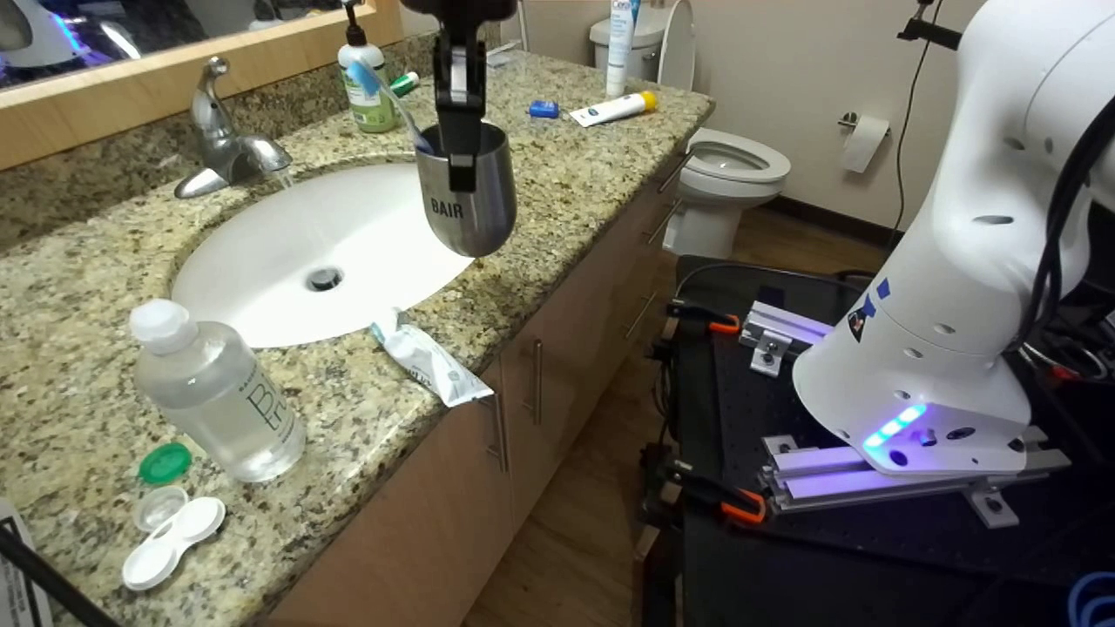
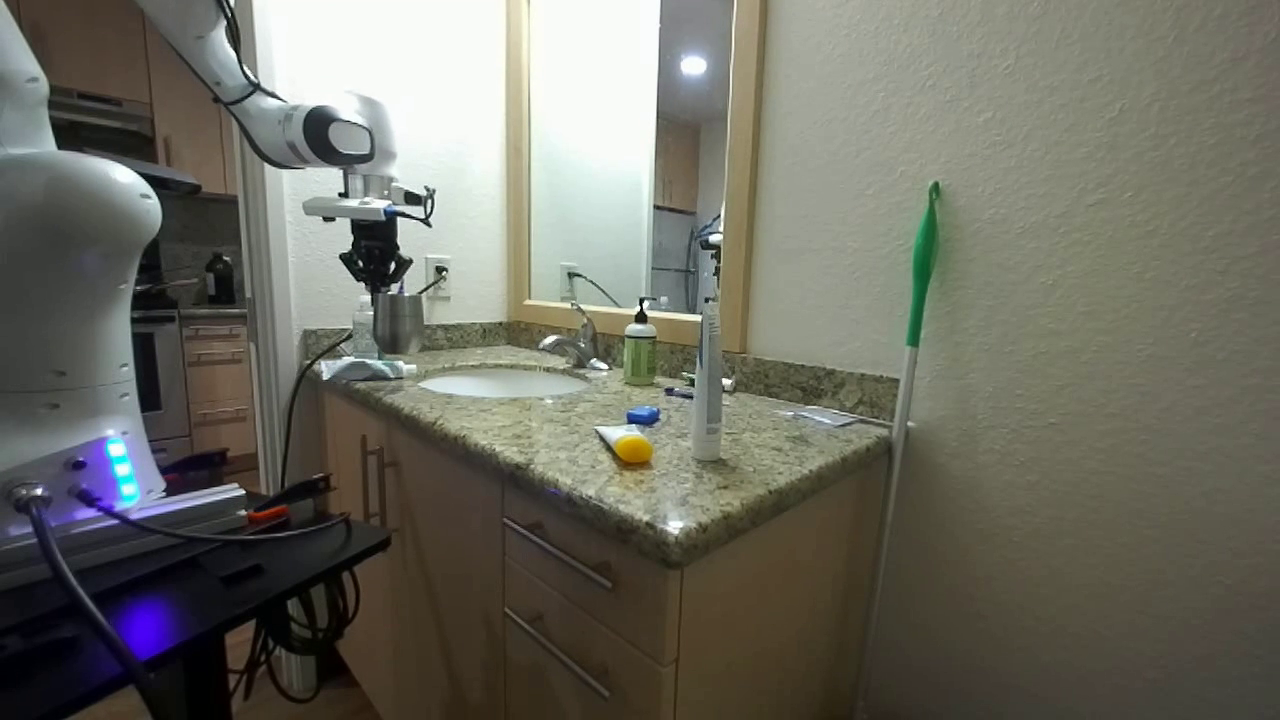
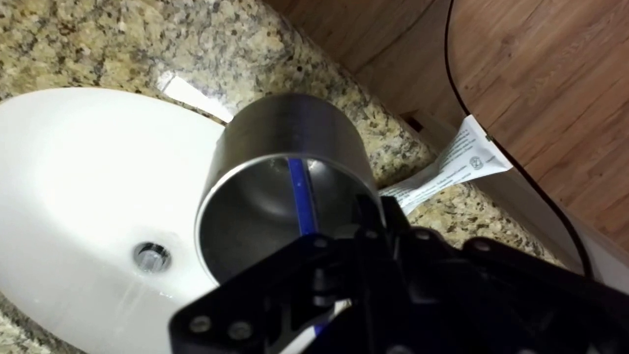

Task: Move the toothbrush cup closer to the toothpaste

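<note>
The toothbrush cup, a shiny grey metal tumbler marked BAIR, hangs upright in the air above the sink's front rim. It also shows in an exterior view and in the wrist view. A toothbrush with a light-blue head leans in it. My gripper is shut on the cup's wall, one finger inside and one outside; it also shows in an exterior view. The toothpaste, a white tube, lies on the counter's front edge, one end overhanging. It shows in the wrist view, beyond the held wall.
The sink lies beside the toothpaste. A clear bottle, green cap and lens case stand near it. The faucet, soap bottle, yellow-capped tube, blue box and tall white tube are farther along.
</note>
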`<move>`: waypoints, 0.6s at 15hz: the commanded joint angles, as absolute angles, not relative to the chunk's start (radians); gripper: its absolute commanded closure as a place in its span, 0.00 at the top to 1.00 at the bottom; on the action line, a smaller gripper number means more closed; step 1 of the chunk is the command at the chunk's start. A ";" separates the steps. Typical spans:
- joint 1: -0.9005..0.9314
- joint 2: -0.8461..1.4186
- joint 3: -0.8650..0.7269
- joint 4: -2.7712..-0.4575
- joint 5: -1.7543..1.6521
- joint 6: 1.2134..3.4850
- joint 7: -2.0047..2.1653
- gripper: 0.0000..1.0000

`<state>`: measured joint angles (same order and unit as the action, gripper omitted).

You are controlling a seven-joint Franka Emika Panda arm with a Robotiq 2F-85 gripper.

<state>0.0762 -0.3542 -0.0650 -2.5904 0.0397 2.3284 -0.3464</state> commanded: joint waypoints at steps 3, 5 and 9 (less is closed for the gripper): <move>0.064 -0.312 -0.013 -2.685 -0.082 2.555 -0.322 0.01; 0.065 -0.307 -0.009 -2.699 -0.127 2.614 -0.322 0.01; 0.092 -0.337 -0.083 -2.779 -0.032 2.670 -0.423 0.01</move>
